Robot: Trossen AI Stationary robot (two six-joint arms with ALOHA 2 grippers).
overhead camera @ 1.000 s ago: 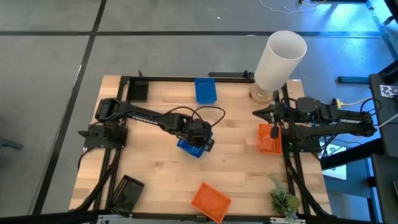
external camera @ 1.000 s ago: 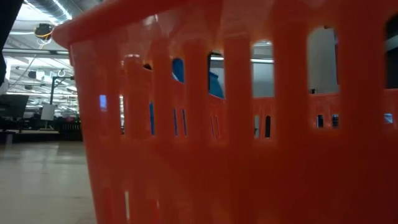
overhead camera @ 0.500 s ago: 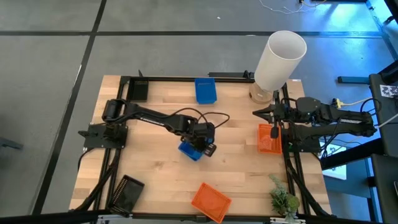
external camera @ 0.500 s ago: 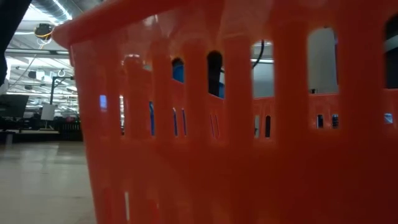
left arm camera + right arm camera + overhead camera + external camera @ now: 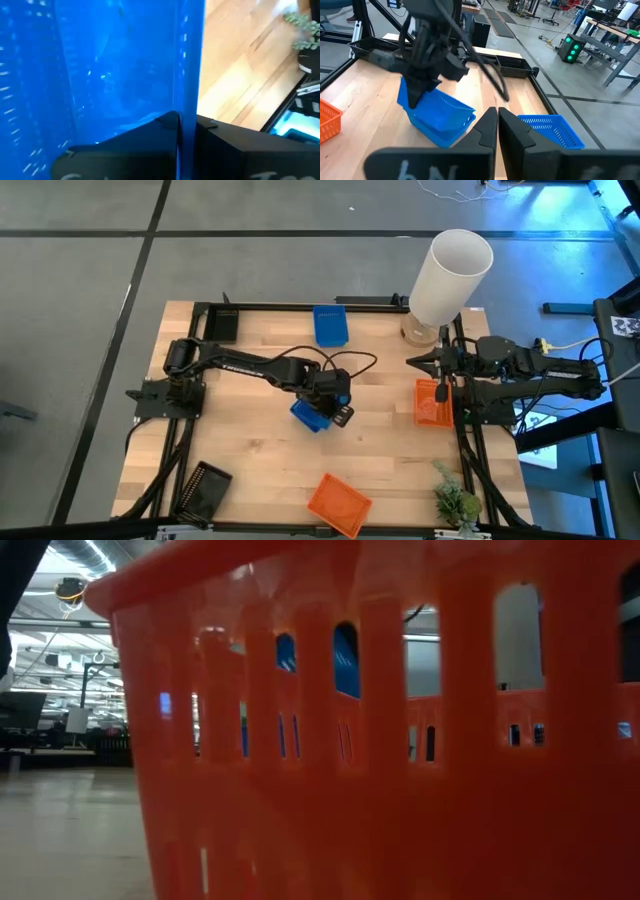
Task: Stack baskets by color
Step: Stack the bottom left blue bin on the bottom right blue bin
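Wooden desk [image 5: 250, 450] carries three blue, two orange and two black baskets. Left gripper [image 5: 330, 402] at mid-desk has its fingers [image 5: 165, 125] clamped on the wall of a tilted blue basket [image 5: 310, 416], long axis diagonal. Right gripper [image 5: 420, 363], fingers [image 5: 487, 125] together, waits above an orange basket [image 5: 431, 402] at the right edge
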